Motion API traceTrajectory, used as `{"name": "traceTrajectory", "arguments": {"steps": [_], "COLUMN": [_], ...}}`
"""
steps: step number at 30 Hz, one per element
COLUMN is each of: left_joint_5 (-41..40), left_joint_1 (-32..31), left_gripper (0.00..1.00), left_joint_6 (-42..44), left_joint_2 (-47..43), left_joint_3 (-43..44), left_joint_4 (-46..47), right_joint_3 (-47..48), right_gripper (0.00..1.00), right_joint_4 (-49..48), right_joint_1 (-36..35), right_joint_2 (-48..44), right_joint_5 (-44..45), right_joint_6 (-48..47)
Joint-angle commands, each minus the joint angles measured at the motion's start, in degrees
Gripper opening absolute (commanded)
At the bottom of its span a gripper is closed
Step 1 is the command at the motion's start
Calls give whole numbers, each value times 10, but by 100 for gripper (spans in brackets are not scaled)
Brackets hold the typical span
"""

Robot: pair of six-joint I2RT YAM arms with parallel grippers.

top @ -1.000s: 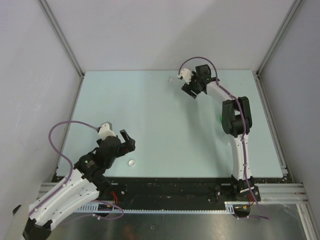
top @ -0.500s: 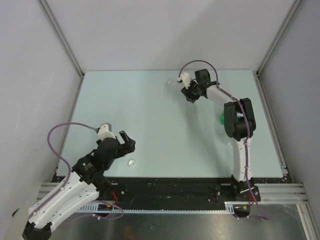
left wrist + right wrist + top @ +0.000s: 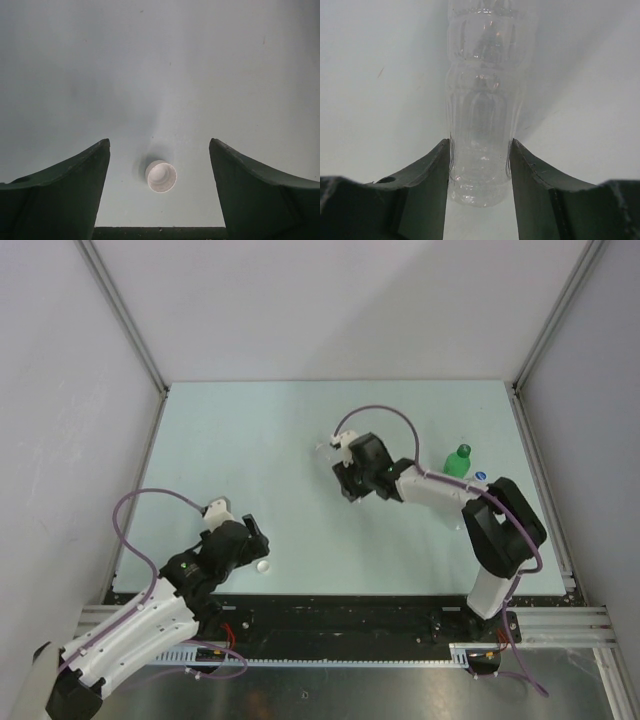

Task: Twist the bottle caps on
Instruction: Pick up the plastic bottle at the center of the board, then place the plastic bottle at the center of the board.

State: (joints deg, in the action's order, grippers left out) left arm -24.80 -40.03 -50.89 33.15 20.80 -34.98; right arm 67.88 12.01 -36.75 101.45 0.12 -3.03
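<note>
My right gripper (image 3: 480, 150) is shut on the clear unlabelled bottle (image 3: 482, 100), with both fingers pressed on its body near one end. In the top view this gripper (image 3: 346, 478) is at mid-table, and the bottle is hard to make out there. A white cap (image 3: 161, 176) lies open side up on the table, between the fingers of my open left gripper (image 3: 159, 143). In the top view the cap (image 3: 262, 566) lies at the near edge, just beside the left gripper (image 3: 255, 546). The green bottle (image 3: 458, 458) stands upright at the right with a green cap on it.
A small blue and white object (image 3: 478, 478), perhaps the labelled bottle, stands just right of the green bottle, partly behind the right arm. The table's near edge and a black rail (image 3: 340, 608) lie just beyond the white cap. Grey walls enclose the table.
My right gripper has moved with the clear bottle from the far back to mid-table, uncovering the green bottle. My left gripper has moved closer to the white cap.
</note>
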Motion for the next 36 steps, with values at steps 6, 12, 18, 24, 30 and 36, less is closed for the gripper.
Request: {"name": "traceTrajectory", "arguments": {"steps": [6,12,18,24,30,36], "left_joint_5": [31,83,106,112,101,124], "left_joint_1": [4,4,4,4,4,3], "left_gripper": [69,58,53,48,45,38], "left_joint_6": [-67,-76,-79,-77,-77,-91], "left_joint_2": [13,40,46,18,8,13], "left_joint_3": [-30,-30,-30,-36,-32,-43], "left_joint_4": [4,3,3,-5,-28,-33], "right_joint_3": [-150,-177,-180,-180,-180,-180], "right_gripper": [39,49,68,88,99,99], "right_joint_4": [-99,-107,-114,-114,-138,-138], "right_joint_1": [-84,-101,-104,-106,-108,-108], "right_joint_2": [-112,-112,-116,-130,-135,-170], "right_joint_5": [-48,-37,-48,-48,-44,-8], "right_joint_6": [154,184,178,176,175,166]}}
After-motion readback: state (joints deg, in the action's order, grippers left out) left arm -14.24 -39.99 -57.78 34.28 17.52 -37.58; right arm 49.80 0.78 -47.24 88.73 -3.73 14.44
